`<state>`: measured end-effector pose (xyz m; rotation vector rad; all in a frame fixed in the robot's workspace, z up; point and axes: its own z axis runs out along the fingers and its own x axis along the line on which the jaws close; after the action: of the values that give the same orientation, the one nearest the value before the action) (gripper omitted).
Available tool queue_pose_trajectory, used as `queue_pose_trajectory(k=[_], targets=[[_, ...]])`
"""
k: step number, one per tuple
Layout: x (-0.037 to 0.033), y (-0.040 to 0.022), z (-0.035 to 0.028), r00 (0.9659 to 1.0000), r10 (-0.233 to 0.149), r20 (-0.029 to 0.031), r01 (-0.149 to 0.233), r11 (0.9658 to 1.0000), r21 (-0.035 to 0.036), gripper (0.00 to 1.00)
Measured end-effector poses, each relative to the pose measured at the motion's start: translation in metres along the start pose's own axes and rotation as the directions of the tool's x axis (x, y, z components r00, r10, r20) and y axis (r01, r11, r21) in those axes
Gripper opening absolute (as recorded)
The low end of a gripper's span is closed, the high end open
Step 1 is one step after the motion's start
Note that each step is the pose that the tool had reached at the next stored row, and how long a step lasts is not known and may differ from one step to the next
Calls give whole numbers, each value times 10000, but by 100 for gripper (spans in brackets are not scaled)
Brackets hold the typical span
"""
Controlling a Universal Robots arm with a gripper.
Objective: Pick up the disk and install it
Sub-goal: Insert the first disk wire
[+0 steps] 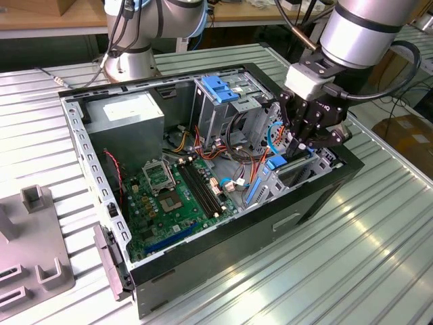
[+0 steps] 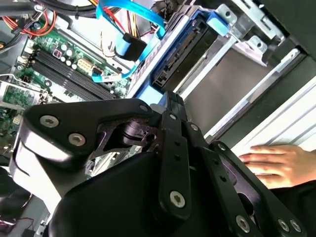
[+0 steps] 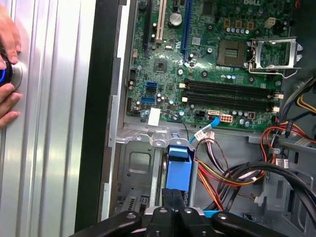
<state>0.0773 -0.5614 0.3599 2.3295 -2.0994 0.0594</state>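
Exterior view: disk (image 1: 275,163) stands edgewise under pincer (image 1: 295,149).

A ribbed metal bench (image 1: 379,257) carries an open computer case (image 1: 223,267) lying on its side, a grey slotted fixture (image 1: 34,261) at the exterior view's left, and the arm's base (image 1: 128,64) beyond the case.

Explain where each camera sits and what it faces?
Exterior view: off the arm, looking down into the open case; arm and tool show.
First wrist view: on the arm, facing the motherboard past the tool.
Second wrist view: on the arm, facing the disk past the tool.
Both wrist views share a person's hand on the table.
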Motion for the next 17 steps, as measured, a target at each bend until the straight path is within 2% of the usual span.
queue_pose_trajectory(k=[3,11,13,17], targets=[[9,-88,-10,10000,-3,0,3,10000,0,10],[4,-190,-49,10000,-3,-4,3,10000,0,10],[1,-220,-52,10000,-4,-47,4,10000,-5,10],[-15,-263,-53,10000,-5,-93,5,10000,-10,10]])
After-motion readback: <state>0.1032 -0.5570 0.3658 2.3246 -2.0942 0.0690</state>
